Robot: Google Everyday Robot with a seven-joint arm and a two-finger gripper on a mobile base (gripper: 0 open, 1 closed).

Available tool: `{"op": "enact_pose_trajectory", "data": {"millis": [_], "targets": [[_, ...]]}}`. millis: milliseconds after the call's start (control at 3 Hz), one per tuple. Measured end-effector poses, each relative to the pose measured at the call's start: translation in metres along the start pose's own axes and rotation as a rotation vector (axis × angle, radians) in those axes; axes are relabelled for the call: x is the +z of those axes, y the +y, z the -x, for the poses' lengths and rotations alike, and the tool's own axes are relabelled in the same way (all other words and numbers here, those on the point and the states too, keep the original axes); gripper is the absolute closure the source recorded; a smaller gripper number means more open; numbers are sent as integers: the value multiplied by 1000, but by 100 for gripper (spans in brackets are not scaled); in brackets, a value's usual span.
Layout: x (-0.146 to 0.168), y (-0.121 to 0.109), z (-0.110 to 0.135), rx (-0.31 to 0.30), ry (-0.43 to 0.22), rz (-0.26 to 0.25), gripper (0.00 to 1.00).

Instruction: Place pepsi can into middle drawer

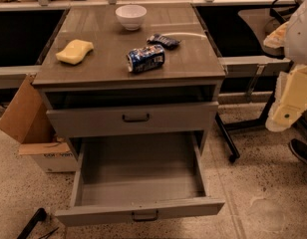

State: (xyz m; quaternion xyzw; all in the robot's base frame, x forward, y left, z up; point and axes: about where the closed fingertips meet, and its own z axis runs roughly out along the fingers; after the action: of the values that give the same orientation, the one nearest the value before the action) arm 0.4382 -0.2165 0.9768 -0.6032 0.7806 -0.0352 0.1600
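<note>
The pepsi can (145, 59) is blue with silver ends and lies on its side on the grey cabinet top, near the front middle. The middle drawer (138, 210) is the lower of the two. It is pulled wide open and its deep grey box holds nothing I can see. The upper drawer front (133, 117) stands slightly out above it. My gripper (284, 114) hangs at the right edge of the camera view, beside the cabinet, well right of the can and higher. It holds nothing that I can see.
On the cabinet top are a white bowl (131, 16) at the back, a yellow sponge (75, 51) at the left and a flat dark blue snack packet (163, 40) behind the can. A cardboard box (29, 118) stands left of the cabinet. Dark chair legs (228, 143) stand to the right.
</note>
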Motion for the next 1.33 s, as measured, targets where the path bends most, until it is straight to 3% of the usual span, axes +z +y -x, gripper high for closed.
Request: {"op": "enact_pose_trajectory", "data": {"millis": [333, 667, 1000, 1333], "targets": [[0, 0, 0, 0, 0, 0, 0], [21, -29, 22, 1, -110, 18, 0], [42, -62, 56, -51, -225, 29, 0], [74, -93, 99, -90, -384, 73, 0]]}}
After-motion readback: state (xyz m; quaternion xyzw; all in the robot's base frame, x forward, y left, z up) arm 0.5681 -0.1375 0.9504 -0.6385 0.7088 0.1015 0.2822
